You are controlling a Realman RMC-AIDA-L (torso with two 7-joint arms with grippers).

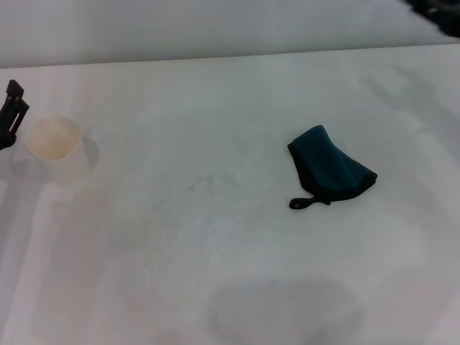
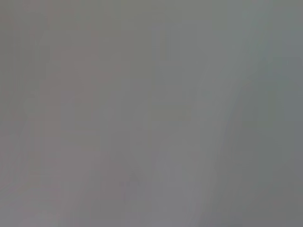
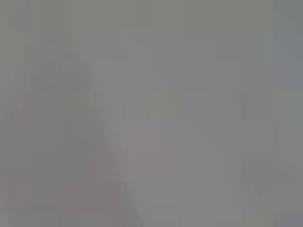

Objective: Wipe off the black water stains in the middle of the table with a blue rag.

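White and matte, the surface (image 1: 215, 287) carries the blue rag (image 1: 330, 169) lying loose right of centre, well apart from the left pincer (image 1: 11, 115) beside a cup (image 1: 54, 144), its state untellable; faint stains show mid-table, so wiping doesn't seem done.

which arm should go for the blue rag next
Probably the right. The dark teal-blue folded rag lies on the right half of the white table, while the left hand sits at the far left edge beside the white paper cup. The right hand is visible, blurred, at the top right corner.
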